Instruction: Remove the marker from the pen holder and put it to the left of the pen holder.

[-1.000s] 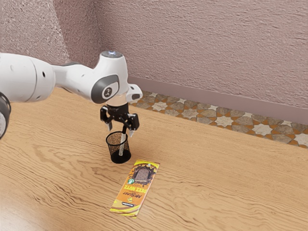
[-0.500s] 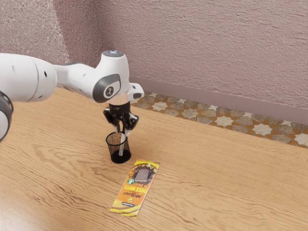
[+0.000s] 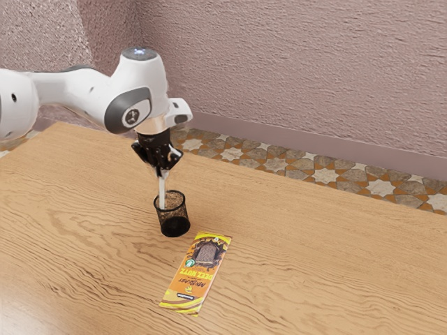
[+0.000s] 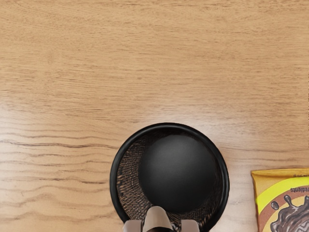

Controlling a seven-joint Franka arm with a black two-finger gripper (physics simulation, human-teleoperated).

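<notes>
You are gripping the marker [image 3: 162, 193] by its upper end, jaws nearly together on it, its lower end showing at the mouth of the pen holder [image 3: 174, 227]. Handling: presumably light, rigid, slightly slippery; hold appearing adequate.

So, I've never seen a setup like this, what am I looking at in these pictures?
That white machine is a robot arm, reaching over a wooden table. The exterior view is taken from the arm's side; the wrist view comes from a camera on its hand, looking down. A black mesh pen holder stands on the table, and a yellow-and-orange packet lies flat near it. The black gripper has its jaws closed on a pale marker, held roughly upright, its lower end at the pen holder's mouth.
</notes>
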